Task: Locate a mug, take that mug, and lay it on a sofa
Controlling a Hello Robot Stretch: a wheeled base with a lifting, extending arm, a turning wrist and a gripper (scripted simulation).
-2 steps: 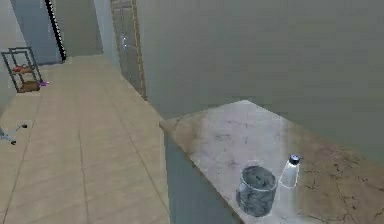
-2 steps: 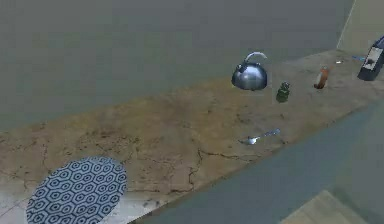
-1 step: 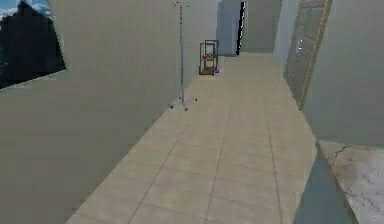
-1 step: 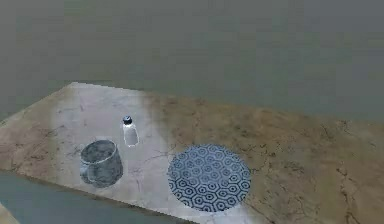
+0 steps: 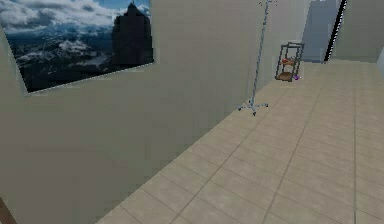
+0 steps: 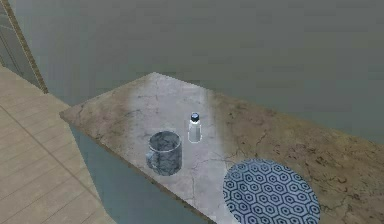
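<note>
A grey mug [image 6: 165, 152] stands upright on the marble table [image 6: 128, 100], close to its near edge; its handle shows on the left. Just beyond it, apart from it, stands a small white shaker [image 6: 195, 127]. A round plate [image 6: 270, 193] with a blue honeycomb pattern lies nearby on the same top. I cannot tell how the fingers stand, nor where the mug lies relative to them. Down the hallway, a mountain picture [image 5: 80, 40] hangs on the wall. A thin pole stand [image 5: 256, 60] rises from the tiled floor [image 5: 300, 150], and a small shelf [image 5: 290, 62] stands farther off.
</note>
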